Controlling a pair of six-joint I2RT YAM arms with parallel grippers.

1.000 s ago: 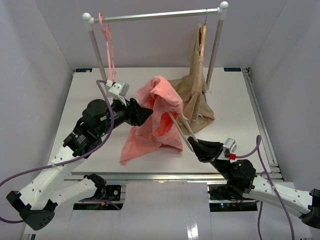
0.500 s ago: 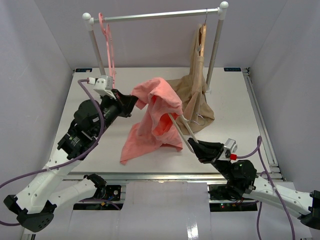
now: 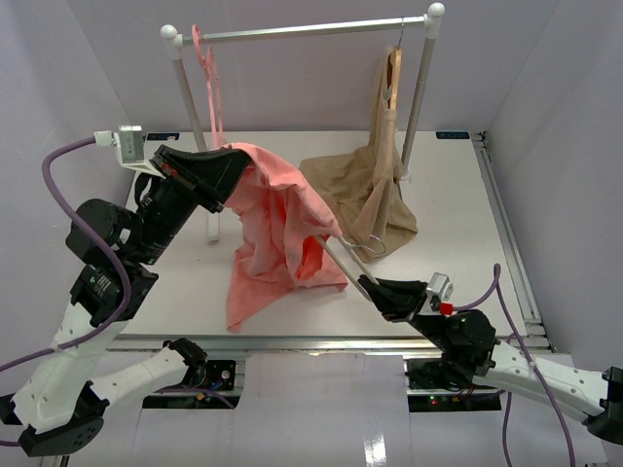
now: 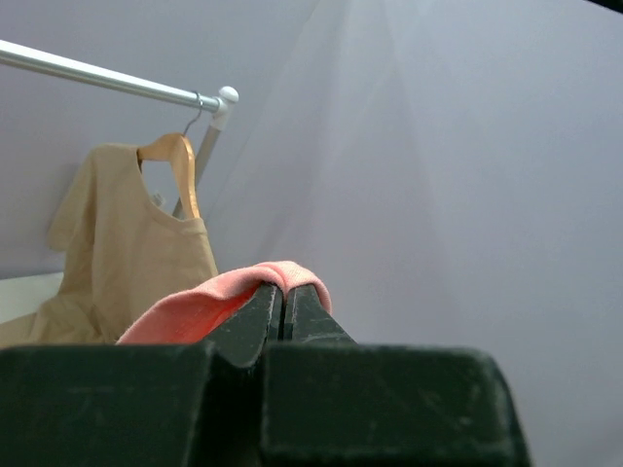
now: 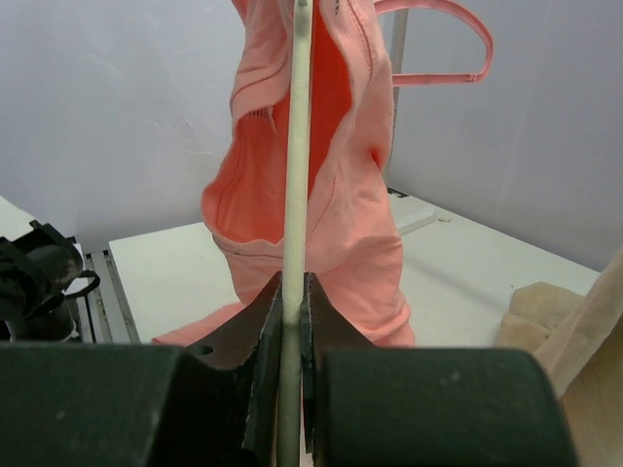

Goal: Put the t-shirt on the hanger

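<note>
grip just closed: left gripper (image 3: 237, 171) clamps the t-shirt (image 3: 274, 229) and has lifted it, right gripper (image 3: 367, 286) still clenching the hanger (image 3: 343, 261) inside, ready for draping.

Bare table (image 3: 458, 214) open at right, t-shirt (image 3: 277, 222) hanging mid-table, tan garment (image 3: 365, 190) and rack (image 3: 302, 29) blocking far side.

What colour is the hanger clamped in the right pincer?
Cream-white hanger, clearest in the right wrist view.
</note>
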